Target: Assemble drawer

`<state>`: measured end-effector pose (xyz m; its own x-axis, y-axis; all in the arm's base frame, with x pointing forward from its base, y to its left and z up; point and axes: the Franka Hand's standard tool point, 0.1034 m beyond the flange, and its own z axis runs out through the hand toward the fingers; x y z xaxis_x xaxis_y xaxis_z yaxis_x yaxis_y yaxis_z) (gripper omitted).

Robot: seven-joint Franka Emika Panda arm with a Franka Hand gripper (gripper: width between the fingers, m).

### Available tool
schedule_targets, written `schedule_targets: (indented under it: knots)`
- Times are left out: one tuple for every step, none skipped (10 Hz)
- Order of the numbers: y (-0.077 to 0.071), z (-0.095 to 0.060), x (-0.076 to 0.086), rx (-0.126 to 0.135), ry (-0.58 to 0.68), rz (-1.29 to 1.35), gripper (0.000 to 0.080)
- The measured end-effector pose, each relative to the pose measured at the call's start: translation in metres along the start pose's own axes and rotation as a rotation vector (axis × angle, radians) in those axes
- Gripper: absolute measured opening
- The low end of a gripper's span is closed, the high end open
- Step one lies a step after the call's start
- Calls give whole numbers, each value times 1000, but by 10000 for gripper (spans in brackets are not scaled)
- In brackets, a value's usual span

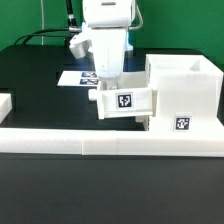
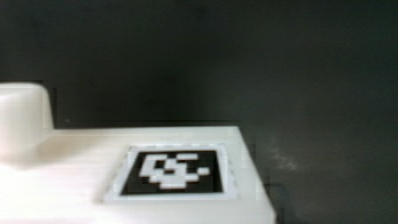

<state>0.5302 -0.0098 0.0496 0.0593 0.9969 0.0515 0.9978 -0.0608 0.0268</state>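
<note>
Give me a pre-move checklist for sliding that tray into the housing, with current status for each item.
1. Pincer grips the tray: cannot tell, fingertips hidden behind the tray.
2. Tray off the table: ok, it appears raised.
3. Tray beside the housing, on the exterior view's left: ok.
4. Tray level: ok, roughly level.
5. Tray's tag visible in the wrist view: ok.
6. Housing opening lined up with the tray: cannot tell.

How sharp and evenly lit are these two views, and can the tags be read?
Exterior view: evenly lit and fairly sharp; the tag on the tray under the gripper is legible, and white surfaces look a bit washed out. Wrist view: soft and blurred; the tag is legible, on a white surface against a dark, featureless background.
</note>
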Motion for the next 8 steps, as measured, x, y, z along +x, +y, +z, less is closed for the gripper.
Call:
schedule_targets:
  knots:
    - [0,0,0,0,0,0,45]
    - [0,0,0,0,0,0,45]
    - [1,0,1,0,0,-2,45]
    - [2,0,1,0,0,-2,45]
    - [3,0,1,1,0,-4,45]
    - [4,0,1,8,-2,-8,45]
    - [6,1,2,8,-6,-17,45]
    - [6,1,1,8,-5,-16,45]
